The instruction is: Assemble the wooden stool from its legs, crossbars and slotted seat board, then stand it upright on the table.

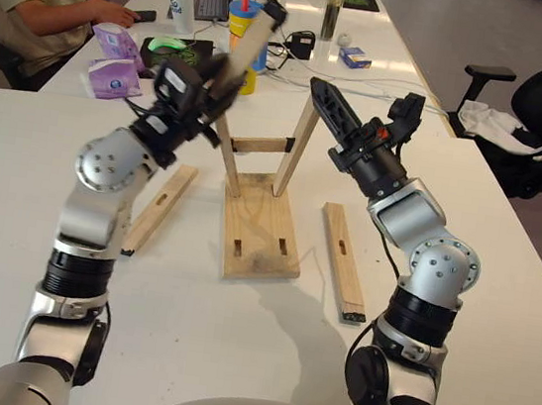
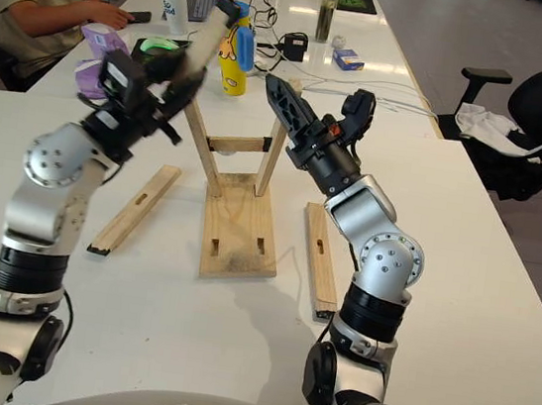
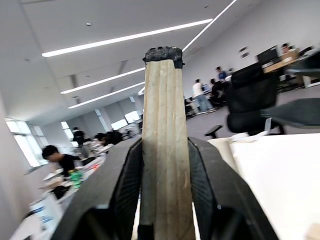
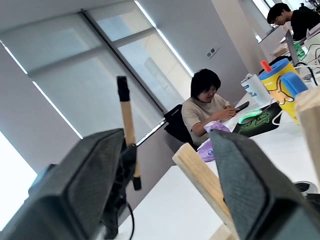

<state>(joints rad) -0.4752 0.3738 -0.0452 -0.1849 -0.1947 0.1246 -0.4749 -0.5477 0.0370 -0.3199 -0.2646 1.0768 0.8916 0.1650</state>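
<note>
Left wrist view shows my left gripper (image 3: pixel 165 150) clamped on a wooden crossbar (image 3: pixel 164 110), whose black-capped end is raised above the table (image 1: pixel 13 189). My right gripper (image 4: pixel 170 137) is spread wide beside the top of the right upright leg (image 1: pixel 296 146). That leg and the left upright leg (image 1: pixel 226 162) stand in the slotted seat board (image 1: pixel 259 236), joined by a crossbar (image 1: pixel 261 144). One loose leg (image 1: pixel 161 206) lies flat to the board's left, and another loose leg (image 1: pixel 343 260) lies to its right.

Pale wooden seat board (image 1: pixel 261 229) — white table (image 1: pixel 185 323)
</note>
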